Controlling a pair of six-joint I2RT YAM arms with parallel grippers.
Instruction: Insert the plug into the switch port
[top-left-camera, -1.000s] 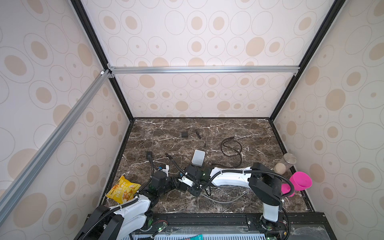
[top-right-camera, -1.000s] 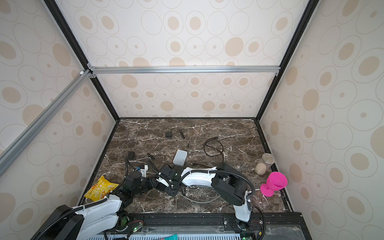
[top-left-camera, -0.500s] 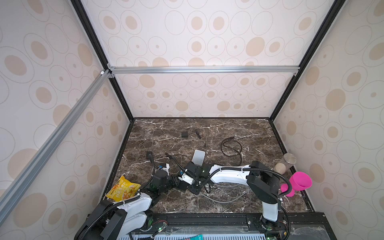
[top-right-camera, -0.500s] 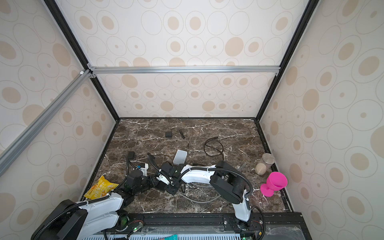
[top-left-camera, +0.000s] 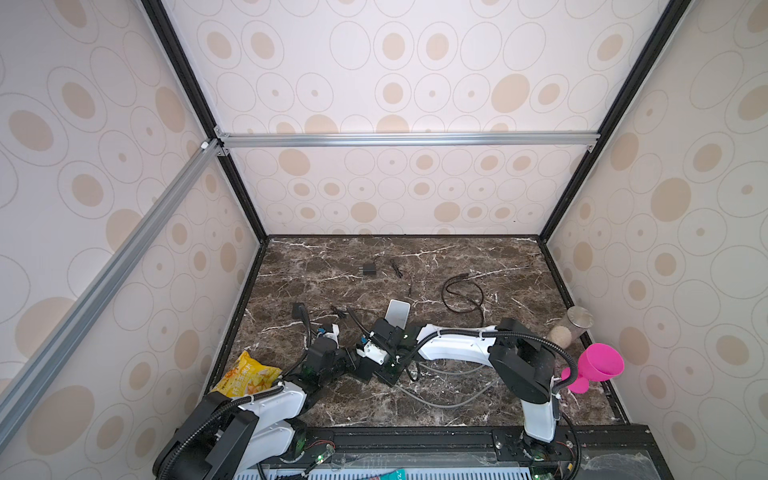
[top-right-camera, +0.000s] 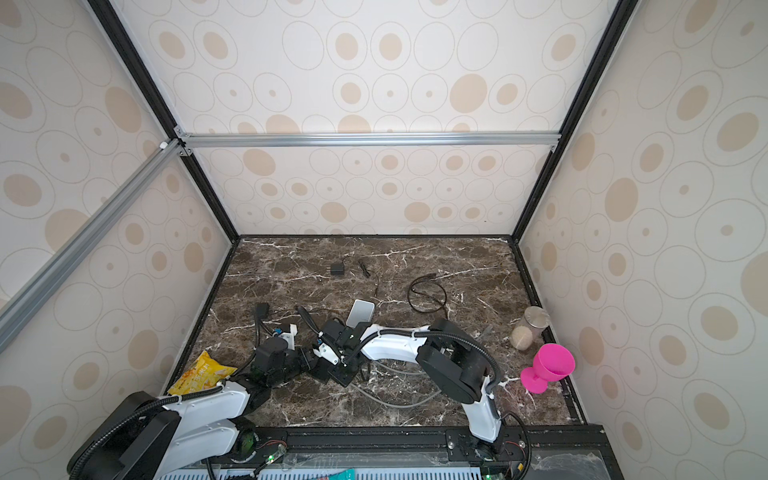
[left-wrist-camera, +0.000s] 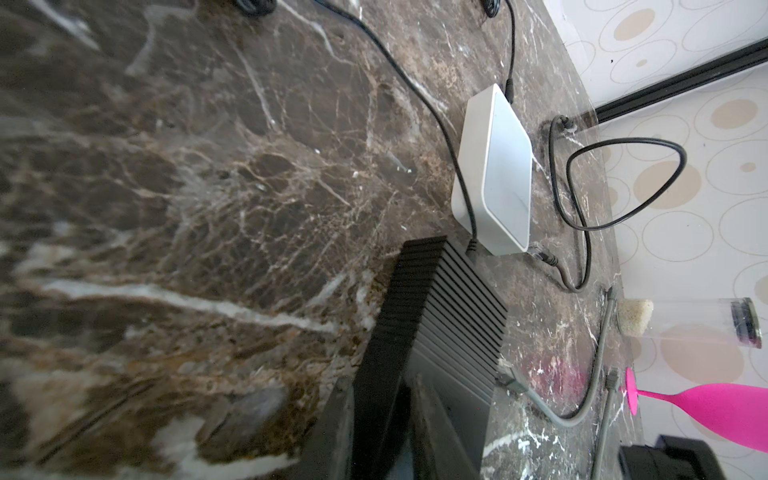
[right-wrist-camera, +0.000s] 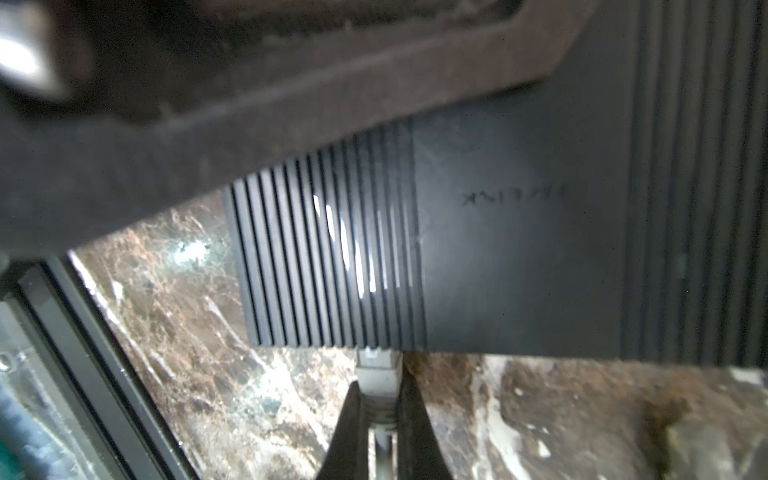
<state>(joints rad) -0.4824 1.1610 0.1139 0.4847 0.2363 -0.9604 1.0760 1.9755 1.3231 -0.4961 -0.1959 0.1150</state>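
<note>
In both top views the left pincer (top-left-camera: 354, 366) lies low over the table with its arm folded, the elbow out to the left of the base. The black switch (top-left-camera: 384, 376) is at its tips. The right pincer (top-left-camera: 395, 368) angles down onto the switch's other side, right against the left one, with its elbow raised and its white forearm about level. A grey cable (top-left-camera: 440, 402) loops off behind it. The jaw gaps are too small to read here. In the left wrist view the left pincer's dark fingers (left-wrist-camera: 330, 432) straddle one end of the switch (left-wrist-camera: 440, 316) and are clamped on it. Just beyond them the plug (left-wrist-camera: 509, 380) sits at the switch's side face, and its cable (left-wrist-camera: 582, 411) curves away. A white box (left-wrist-camera: 494, 174) lies further ahead, past the switch. In the right wrist view the right pincer (right-wrist-camera: 379, 386) has its jaws almost together, pinching the grey plug (right-wrist-camera: 376, 365). The plug's tip, just ahead of the fingertips, meets the ribbed edge of the switch (right-wrist-camera: 519, 249). I cannot tell how far in it sits. A dark blurred shape crosses the switch's far side.
</note>
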